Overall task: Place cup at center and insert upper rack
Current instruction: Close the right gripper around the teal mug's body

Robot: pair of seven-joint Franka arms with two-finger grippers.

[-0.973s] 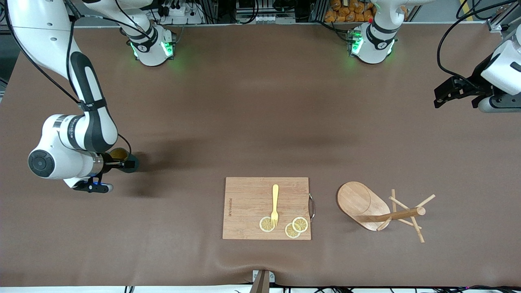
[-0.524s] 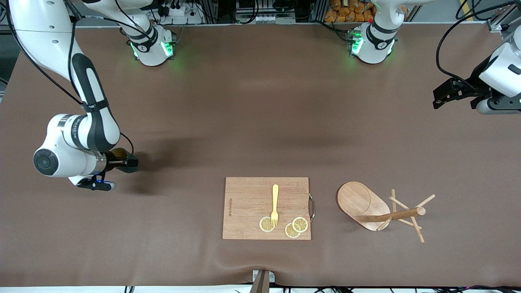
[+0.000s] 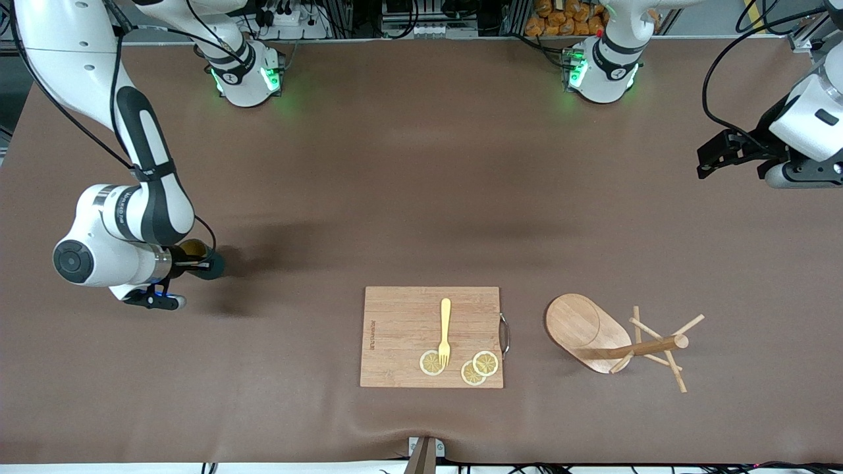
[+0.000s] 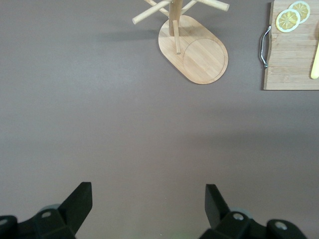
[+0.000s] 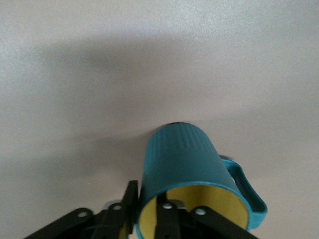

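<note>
Left gripper (image 4: 148, 209) drifted slightly — fingers wide apart, empty, right gripper (image 5: 149, 214) fingers closing on cup (image 5: 192, 172) wall.

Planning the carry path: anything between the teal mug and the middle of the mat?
Nothing visible. The right gripper is closing on the rim of the dark teal mug at the right arm's end; bare brown mat lies toward the middle. The wooden cutting board sits nearer the camera.
</note>
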